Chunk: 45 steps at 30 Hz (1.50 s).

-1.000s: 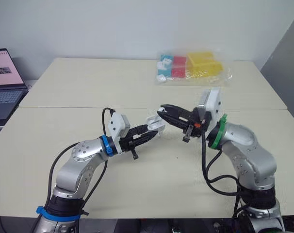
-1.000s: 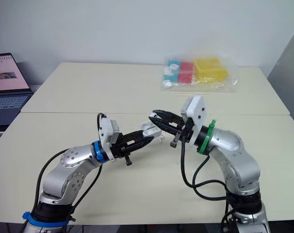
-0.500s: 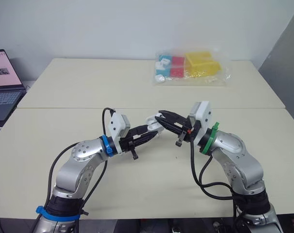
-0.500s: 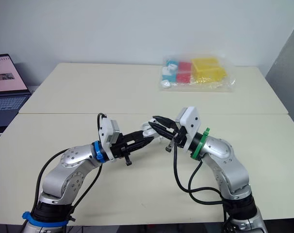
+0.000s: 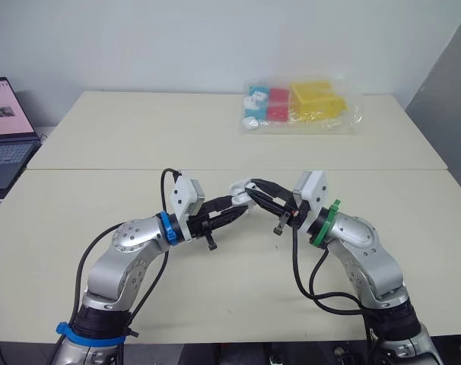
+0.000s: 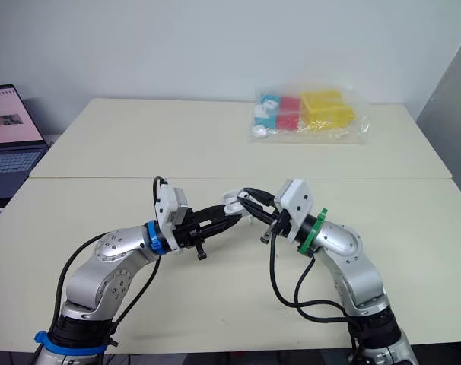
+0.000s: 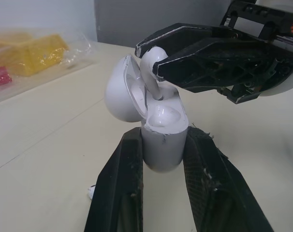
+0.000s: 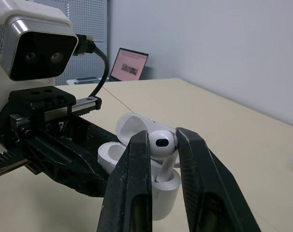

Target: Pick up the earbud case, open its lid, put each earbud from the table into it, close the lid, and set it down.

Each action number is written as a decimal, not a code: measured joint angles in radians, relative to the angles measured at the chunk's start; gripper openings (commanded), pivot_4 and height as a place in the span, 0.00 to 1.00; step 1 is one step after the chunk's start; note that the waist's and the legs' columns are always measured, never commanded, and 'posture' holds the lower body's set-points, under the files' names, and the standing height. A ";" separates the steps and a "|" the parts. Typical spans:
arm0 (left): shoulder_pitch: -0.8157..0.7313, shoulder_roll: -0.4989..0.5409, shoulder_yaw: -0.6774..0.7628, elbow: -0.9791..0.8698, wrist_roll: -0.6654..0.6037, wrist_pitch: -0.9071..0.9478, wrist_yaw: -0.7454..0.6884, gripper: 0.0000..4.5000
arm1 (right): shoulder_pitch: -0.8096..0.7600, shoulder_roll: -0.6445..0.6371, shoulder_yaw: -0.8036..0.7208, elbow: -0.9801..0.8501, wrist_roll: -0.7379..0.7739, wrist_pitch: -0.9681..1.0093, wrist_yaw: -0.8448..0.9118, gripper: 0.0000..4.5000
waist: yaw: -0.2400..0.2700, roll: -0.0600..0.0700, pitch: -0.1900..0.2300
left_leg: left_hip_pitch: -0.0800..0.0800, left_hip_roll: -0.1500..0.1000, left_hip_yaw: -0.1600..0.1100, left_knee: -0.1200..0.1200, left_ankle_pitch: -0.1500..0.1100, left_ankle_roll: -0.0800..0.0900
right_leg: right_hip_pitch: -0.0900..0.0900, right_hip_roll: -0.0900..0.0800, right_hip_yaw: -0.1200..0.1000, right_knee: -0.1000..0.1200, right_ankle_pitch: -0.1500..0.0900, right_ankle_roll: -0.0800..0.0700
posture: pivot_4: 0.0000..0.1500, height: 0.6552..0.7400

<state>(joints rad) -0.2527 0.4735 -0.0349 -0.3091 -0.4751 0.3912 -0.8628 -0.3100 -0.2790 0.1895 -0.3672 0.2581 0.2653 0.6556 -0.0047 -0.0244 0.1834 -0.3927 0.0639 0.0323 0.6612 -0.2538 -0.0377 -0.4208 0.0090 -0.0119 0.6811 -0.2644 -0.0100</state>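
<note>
One earbud (image 8: 162, 141) stem-down in the open case (image 7: 162, 145)

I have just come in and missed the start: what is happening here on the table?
The left claw holds a small white plastic earbud case above the beige table, lid open. The right claw grips a white earbud, its stem tip in the case's opening. The lid is not yet closed.

Beige table (image 5: 124, 129) bearing plastic bag (image 5: 299, 106)
</note>
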 measured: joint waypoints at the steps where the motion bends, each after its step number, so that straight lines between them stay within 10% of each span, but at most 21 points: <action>1: 0.000 0.000 0.000 0.000 0.000 0.001 0.000 0.17 | 0.002 0.000 0.001 0.000 0.000 -0.002 0.000 0.09 | 0.000 0.000 0.000 | 0.000 0.000 0.000 0.000 0.000 0.000 | 0.000 0.000 0.000 0.000 0.000 0.000 | 1.00 1.00; 9: 0.002 0.000 -0.004 0.000 0.000 0.015 -0.003 0.17 | 0.007 -0.023 0.008 -0.012 0.010 0.022 0.000 0.09 | 0.000 0.000 0.000 | 0.000 0.000 0.000 0.000 0.000 0.000 | 0.000 0.000 0.000 0.000 0.000 0.000 | 1.00 1.00; 21: -0.003 0.000 0.003 -0.001 0.000 0.011 0.002 0.17 | 0.012 -0.052 0.010 -0.032 0.012 0.063 -0.001 0.99 | 0.000 0.000 0.000 | 0.000 0.000 0.000 0.000 0.000 0.000 | 0.000 0.000 0.000 0.000 0.000 0.000 | 1.00 1.00; 34: 0.014 0.040 0.046 0.009 0.008 -0.027 0.001 0.17 | 0.026 -0.332 -0.187 -0.241 0.262 0.292 0.102 1.00 | 0.001 0.000 0.000 | 0.000 0.000 0.000 -0.001 0.000 0.000 | 0.000 0.000 0.000 -0.001 0.000 0.000 | 1.00 1.00; 45: 0.008 0.074 0.072 0.019 0.003 -0.026 -0.003 0.17 | 0.016 -0.495 -0.030 -0.217 0.181 0.499 0.095 1.00 | 0.000 -0.001 0.000 | -0.001 0.000 0.000 -0.001 0.000 0.000 | -0.001 0.000 0.000 -0.001 0.000 0.000 | 1.00 1.00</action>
<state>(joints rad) -0.2452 0.5475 0.0375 -0.2906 -0.4722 0.3655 -0.8658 -0.2942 -0.7743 0.1598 -0.5838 0.4393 0.7641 0.7504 -0.0043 -0.0250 0.1836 -0.3934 0.0640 0.0323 0.6604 -0.2539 -0.0376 -0.4217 0.0090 -0.0120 0.6800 -0.2646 -0.0102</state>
